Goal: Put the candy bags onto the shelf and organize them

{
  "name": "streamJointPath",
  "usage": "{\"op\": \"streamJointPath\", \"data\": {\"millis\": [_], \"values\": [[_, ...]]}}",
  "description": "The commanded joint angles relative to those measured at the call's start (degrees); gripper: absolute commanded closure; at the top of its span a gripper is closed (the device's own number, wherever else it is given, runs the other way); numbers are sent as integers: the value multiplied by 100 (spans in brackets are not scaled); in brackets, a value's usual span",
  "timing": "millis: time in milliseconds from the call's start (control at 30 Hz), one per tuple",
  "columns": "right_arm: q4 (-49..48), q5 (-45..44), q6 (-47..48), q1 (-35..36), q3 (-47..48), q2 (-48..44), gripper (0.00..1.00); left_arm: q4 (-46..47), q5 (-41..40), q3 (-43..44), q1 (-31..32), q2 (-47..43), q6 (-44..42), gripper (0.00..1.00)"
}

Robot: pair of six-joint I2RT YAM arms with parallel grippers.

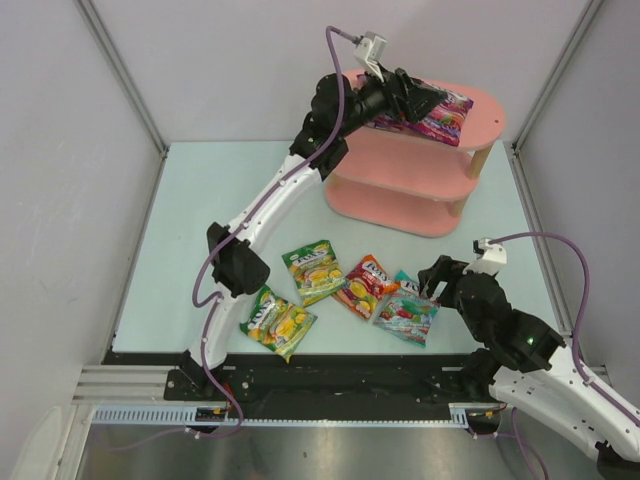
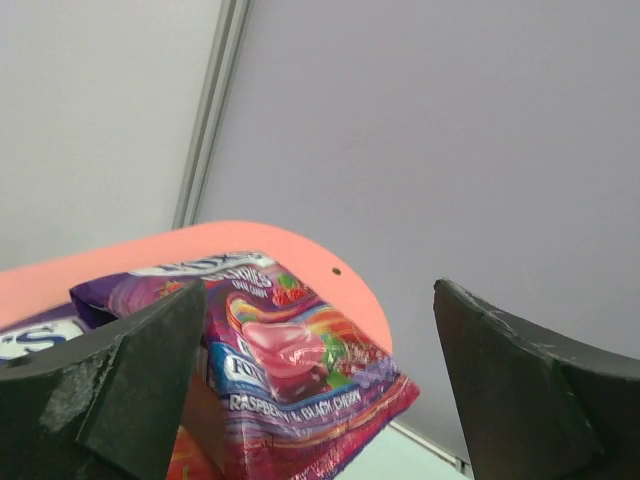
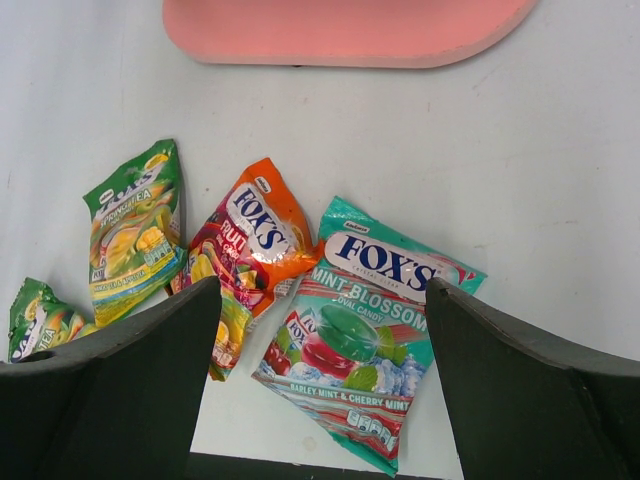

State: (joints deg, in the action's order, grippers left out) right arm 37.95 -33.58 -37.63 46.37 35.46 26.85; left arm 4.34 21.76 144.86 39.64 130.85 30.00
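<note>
The pink shelf (image 1: 485, 110) stands at the far right. A purple-magenta candy bag (image 1: 447, 121) lies on its top board (image 2: 300, 245), and it shows in the lower middle of the left wrist view (image 2: 300, 365). The edge of a second purple bag (image 2: 30, 335) shows beside it. My left gripper (image 1: 430, 100) is open over that bag (image 2: 318, 300), jaws wide apart. On the table lie two yellow-green bags (image 1: 313, 270) (image 1: 278, 322), a red-orange bag (image 1: 364, 285) and a teal-white bag (image 1: 408, 312). My right gripper (image 1: 433, 282) is open and hovers over the teal-white bag (image 3: 370, 330).
The shelf's bottom board (image 3: 350, 30) lies beyond the bags in the right wrist view. The red-orange bag (image 3: 250, 250) overlaps the teal-white one's corner. Grey walls close the table's back and sides. The table's near edge is just below the teal-white bag.
</note>
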Motion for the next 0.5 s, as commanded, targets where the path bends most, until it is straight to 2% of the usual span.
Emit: {"op": "streamJointPath", "data": {"millis": [0,333,467], "values": [[-43,-26,-69,4,22,48,13,366,92,280,-17,-261,41,0],[-279,-105,159,4,118,-198,13,340,214,245,-158,-937,76,0],[-596,-157,842,4,636,-84,13,217,381,-149,-307,-1386,-20,0]]}}
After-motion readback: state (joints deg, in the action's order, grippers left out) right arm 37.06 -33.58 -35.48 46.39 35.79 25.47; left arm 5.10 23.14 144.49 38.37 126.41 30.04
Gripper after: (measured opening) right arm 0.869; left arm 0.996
